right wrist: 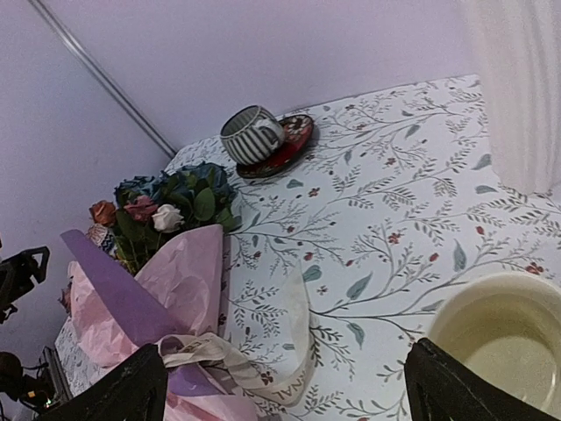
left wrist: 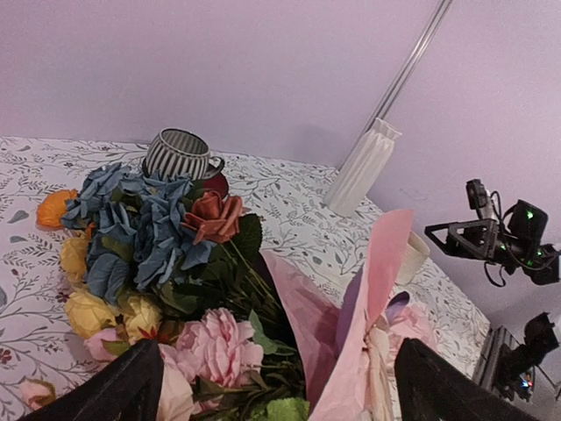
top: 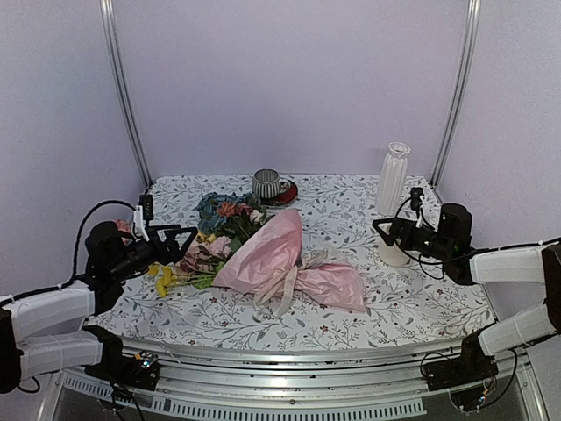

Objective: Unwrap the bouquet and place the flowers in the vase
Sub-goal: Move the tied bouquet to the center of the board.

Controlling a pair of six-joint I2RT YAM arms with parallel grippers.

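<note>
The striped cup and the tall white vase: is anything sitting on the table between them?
Nothing. Between the striped cup and the vase there is only bare flowered tablecloth, as the top view and the right wrist view both show.

Shows bouquet (top: 279, 256) lying on desk (top: 421, 307), ribbon (top: 286, 296) tied; vase (top: 392, 180) upright back R; L fingers (top: 180, 233) spread beside flowers (top: 223, 219), R fingers (top: 390, 230) spread near vase.
</note>
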